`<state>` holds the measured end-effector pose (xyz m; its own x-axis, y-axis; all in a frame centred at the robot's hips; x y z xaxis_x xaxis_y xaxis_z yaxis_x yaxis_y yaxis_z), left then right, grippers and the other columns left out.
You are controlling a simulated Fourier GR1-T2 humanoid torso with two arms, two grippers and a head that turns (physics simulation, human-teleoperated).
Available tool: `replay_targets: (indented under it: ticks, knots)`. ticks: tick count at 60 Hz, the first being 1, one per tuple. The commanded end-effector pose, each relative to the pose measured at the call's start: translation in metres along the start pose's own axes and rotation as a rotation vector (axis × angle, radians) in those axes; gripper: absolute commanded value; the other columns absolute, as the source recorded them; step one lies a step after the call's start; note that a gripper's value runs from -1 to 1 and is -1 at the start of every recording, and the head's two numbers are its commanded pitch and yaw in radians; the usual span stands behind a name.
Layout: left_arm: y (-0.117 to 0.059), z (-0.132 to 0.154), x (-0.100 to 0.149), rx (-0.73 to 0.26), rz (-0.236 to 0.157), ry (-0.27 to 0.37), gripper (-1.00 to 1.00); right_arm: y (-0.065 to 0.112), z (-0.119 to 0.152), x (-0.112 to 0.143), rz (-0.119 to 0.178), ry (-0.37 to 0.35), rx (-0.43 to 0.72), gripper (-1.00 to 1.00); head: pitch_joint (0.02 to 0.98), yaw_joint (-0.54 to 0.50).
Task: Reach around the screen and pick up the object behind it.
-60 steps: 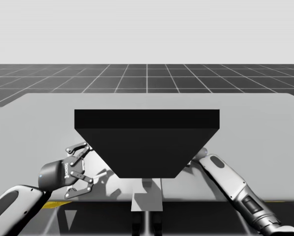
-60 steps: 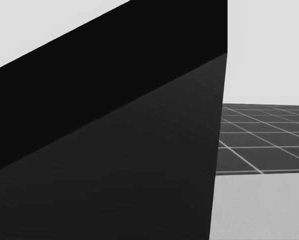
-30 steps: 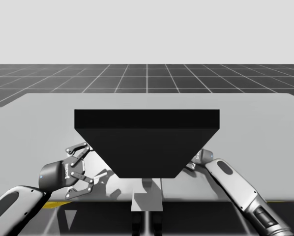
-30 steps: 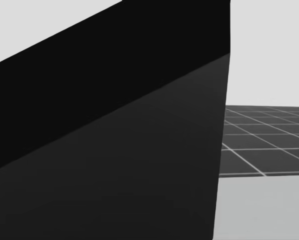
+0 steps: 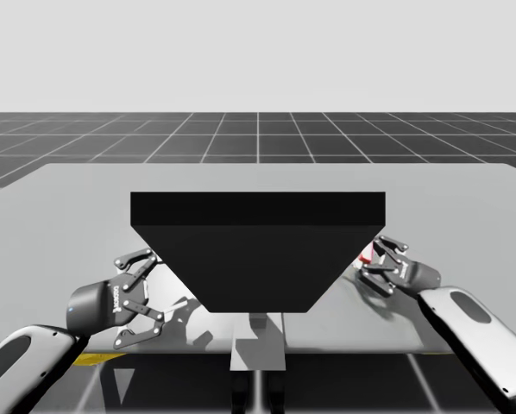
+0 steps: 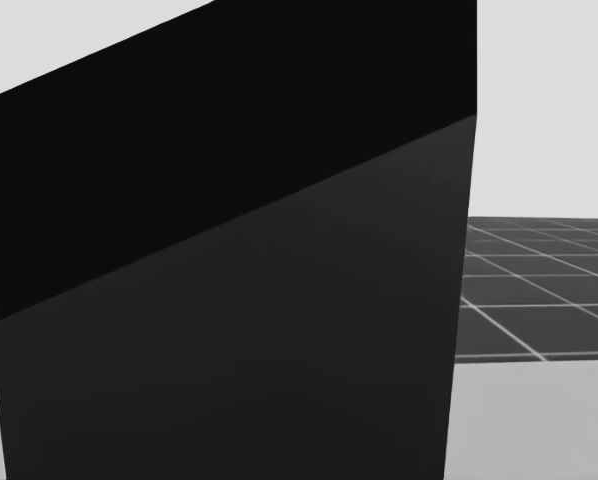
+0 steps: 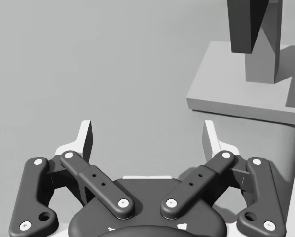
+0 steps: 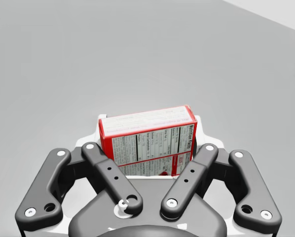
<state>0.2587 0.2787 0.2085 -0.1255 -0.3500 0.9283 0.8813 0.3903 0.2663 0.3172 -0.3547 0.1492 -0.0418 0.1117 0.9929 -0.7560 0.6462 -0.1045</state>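
A small rectangular red box (image 8: 147,140) is gripped in the right gripper (image 8: 148,136). Its visible face is bordered in red and carries a white panel, ruled into columns of fine dark print, with a red band along the lower edge. The box is held slightly tilted, its long side running from one finger to the other. The fingertips are pressed against both short ends, so the fingers are closed onto the box from two sides and are kept about as far apart as the box is long.

In the high view, the right gripper (image 5: 383,263) is seen just beside the right slanted edge of the black screen (image 5: 258,250). A sliver of red and white (image 5: 368,254) is visible there between the fingers, close against the screen's edge. Whether the box rests on the grey table (image 5: 68,224) or is raised off it cannot be told.

The left gripper (image 5: 159,289) is placed near the screen's left edge. In the left wrist view, its fingers (image 7: 86,138) are spread wide and nothing is held between them. A grey slab (image 7: 226,94) bearing a dark upright is seen ahead of it and to one side.

In the head view, the screen (image 6: 229,280) is seen close up, with a strip of table at its right side.
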Motion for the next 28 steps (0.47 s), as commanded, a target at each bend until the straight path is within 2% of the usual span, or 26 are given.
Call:
replay_targets:
  ticks: [1,6,7,10,11,14,15,17,22,26,27,28]
  knots:
    - [0.0,0.0,0.001,-0.001,-0.003,0.0,-1.0,-0.037,0.02,0.037,0.08,-0.112,-0.222,1.0,0.202,-0.09]
    - [0.001,0.0,0.002,-0.001,-0.001,-0.001,-1.0,-0.045,0.033,0.056,0.101,-0.174,-0.275,1.0,0.203,-0.09]
    - [0.001,0.0,0.002,-0.001,-0.001,-0.001,-1.0,-0.049,0.038,0.066,0.114,-0.21,-0.307,1.0,0.203,-0.09]
    - [0.001,0.0,0.003,-0.001,-0.001,-0.001,-1.0,-0.051,0.043,0.076,0.122,-0.244,-0.331,1.0,0.204,-0.09]
    - [0.0,0.0,0.003,-0.001,-0.002,0.0,-1.0,-0.053,0.048,0.087,0.133,-0.28,-0.36,1.0,0.204,-0.09]
    - [0.0,-0.001,0.003,-0.002,-0.002,0.001,-1.0,-0.054,0.053,0.1,0.149,-0.316,-0.389,1.0,0.205,-0.09]
    - [0.0,-0.001,0.004,-0.002,-0.003,0.001,-1.0,-0.055,0.057,0.112,0.161,-0.352,-0.42,1.0,0.206,-0.09]
    - [0.0,-0.001,0.004,-0.001,-0.003,0.0,-1.0,-0.055,0.06,0.121,0.174,-0.376,-0.442,1.0,0.206,-0.09]
    - [0.0,0.0,0.005,-0.001,-0.005,-0.004,-1.0,-0.052,0.07,0.154,0.228,-0.468,-0.525,1.0,0.206,-0.09]
    - [-0.001,0.0,0.006,-0.002,-0.006,-0.006,-1.0,-0.045,0.077,0.179,0.26,-0.555,-0.573,1.0,0.207,-0.09]
    - [-0.001,0.0,0.006,-0.002,-0.006,-0.006,-1.0,-0.045,0.077,0.179,0.26,-0.555,-0.573,1.0,0.207,-0.09]
    - [-0.001,0.0,0.006,-0.003,-0.006,-0.007,-1.0,-0.04,0.08,0.192,0.273,-0.598,-0.585,1.0,0.207,-0.09]
